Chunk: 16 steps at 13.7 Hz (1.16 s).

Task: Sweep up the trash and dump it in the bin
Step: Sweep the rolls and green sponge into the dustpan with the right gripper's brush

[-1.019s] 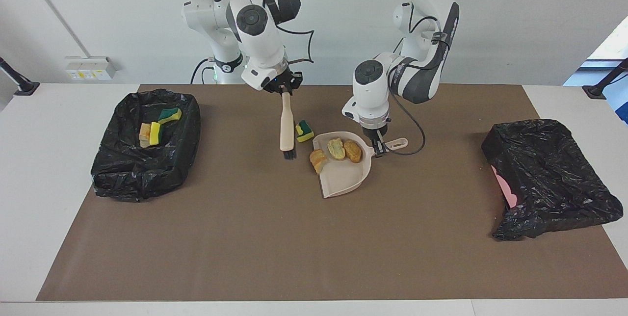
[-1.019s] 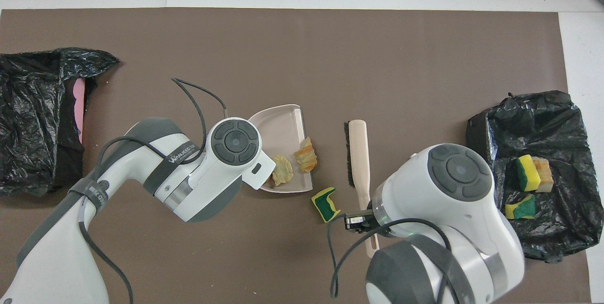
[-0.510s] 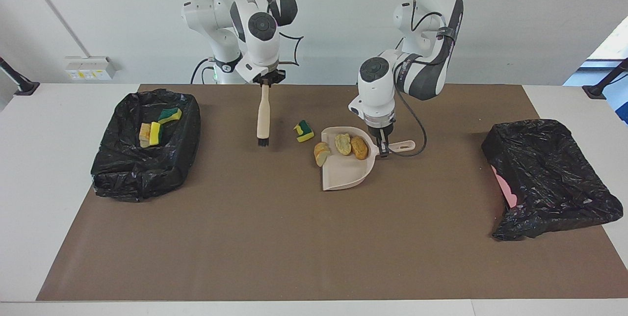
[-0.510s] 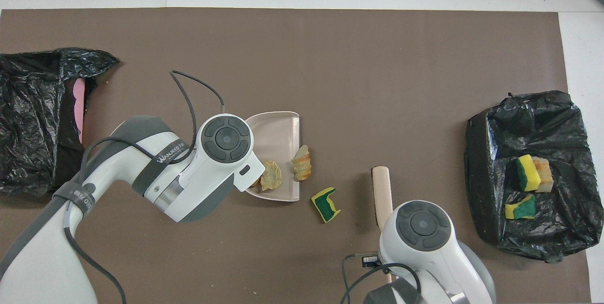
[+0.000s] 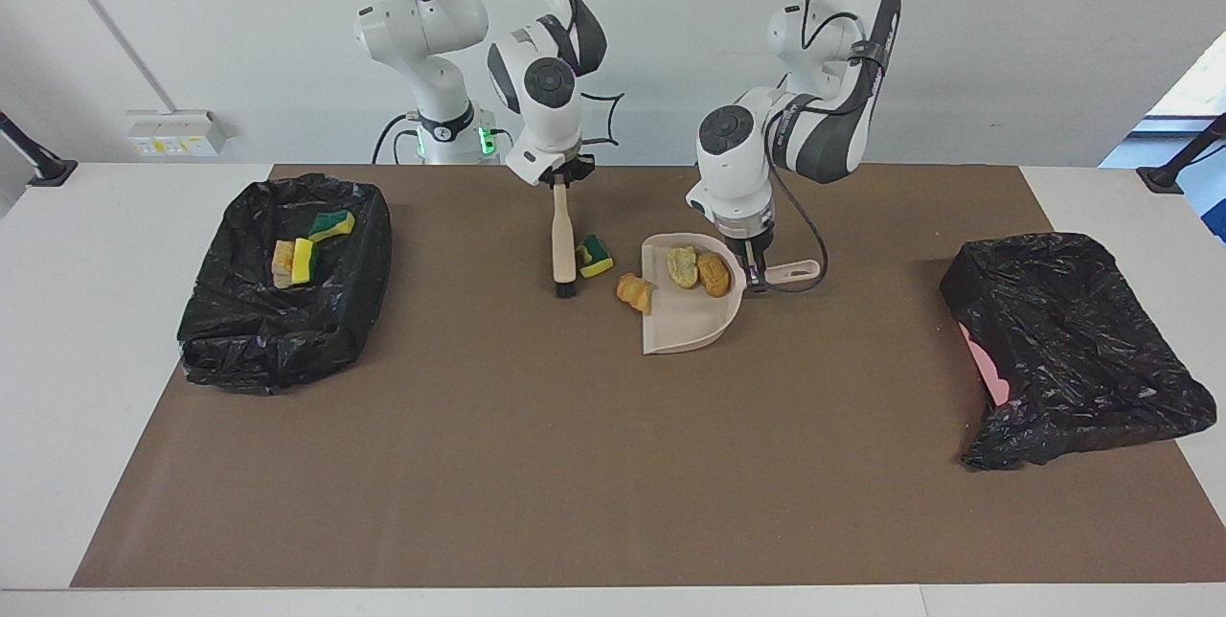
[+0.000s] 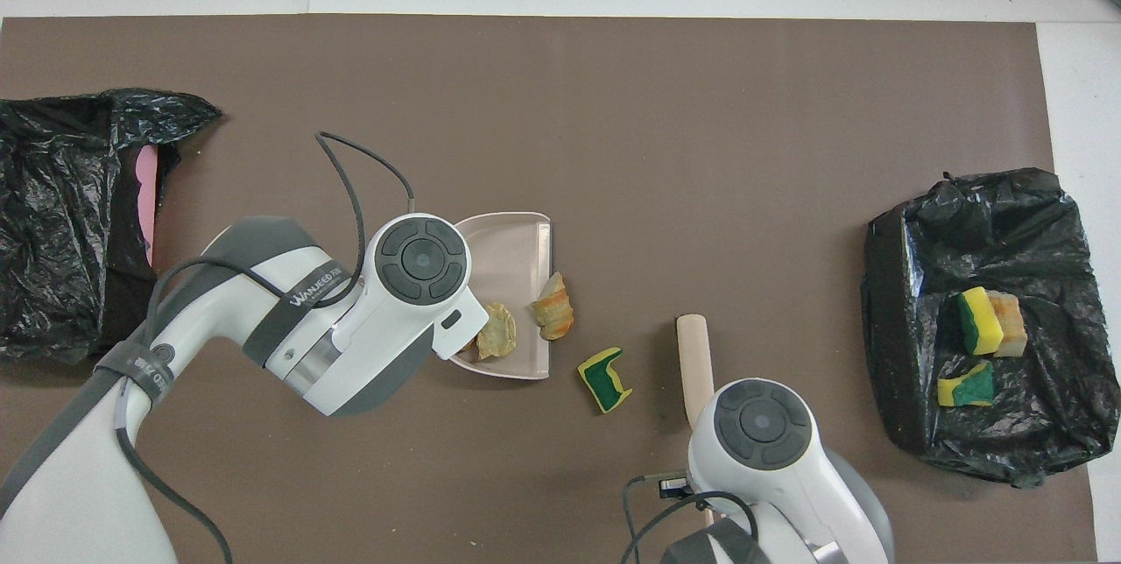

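My left gripper [image 5: 756,278] is shut on the handle of the beige dustpan [image 5: 692,322], which rests on the mat with two bread pieces [image 5: 697,270] in it. A croissant piece [image 5: 635,292] lies at the pan's lip. A green-yellow sponge chunk [image 5: 594,256] lies on the mat beside the pan, toward the right arm's end. My right gripper [image 5: 560,184] is shut on the top of the beige brush [image 5: 562,239], which hangs with its bristles low beside the sponge. In the overhead view the pan [image 6: 512,244], croissant [image 6: 554,317], sponge [image 6: 604,380] and brush [image 6: 694,354] show, and the wrists hide both grippers.
A bin lined with a black bag [image 5: 287,310] stands at the right arm's end and holds sponge chunks [image 5: 305,258]. A second black-bagged bin [image 5: 1073,349], with pink showing, is at the left arm's end. A brown mat [image 5: 536,464] covers the table.
The brush swung away toward the right arm's end, then came back beside the sponge. The dustpan slid a little toward the left arm's end and nearer the robots; the croissant stays at its lip.
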### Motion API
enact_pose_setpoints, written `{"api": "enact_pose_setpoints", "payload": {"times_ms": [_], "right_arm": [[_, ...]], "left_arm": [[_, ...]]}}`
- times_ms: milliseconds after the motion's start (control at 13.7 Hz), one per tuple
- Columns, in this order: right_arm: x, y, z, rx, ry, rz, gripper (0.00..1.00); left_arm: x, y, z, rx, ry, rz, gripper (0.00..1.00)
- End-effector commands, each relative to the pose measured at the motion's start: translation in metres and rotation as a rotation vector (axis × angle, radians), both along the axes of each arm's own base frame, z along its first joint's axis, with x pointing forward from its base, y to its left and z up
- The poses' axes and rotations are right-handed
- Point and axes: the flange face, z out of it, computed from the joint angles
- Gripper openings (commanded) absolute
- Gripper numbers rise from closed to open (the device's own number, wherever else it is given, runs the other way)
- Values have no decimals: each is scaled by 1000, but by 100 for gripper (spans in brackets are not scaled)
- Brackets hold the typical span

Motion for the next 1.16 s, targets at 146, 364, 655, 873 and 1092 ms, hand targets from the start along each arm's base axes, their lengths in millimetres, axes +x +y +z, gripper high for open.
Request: {"api": "enact_pose_setpoints", "payload": {"times_ms": [146,364,655,873,1092], "right_arm": [[25,47,2,242,-21,-100,0],[22,68,7,455,-12,-161,0],[29,68,48,493,-5,-156,0],[35,21,77,291,6,34,0],[30,7,72,140,1,173,0]], "left_arm": [[-11,7,0,15,-19,-12,0],[-12,7,-2,10,-19,-1,0],[-7,16,-3,7,-10,11,0],[0,23,-3,0,0,17,0],[2,25,-4,-29,29,15,0]]}}
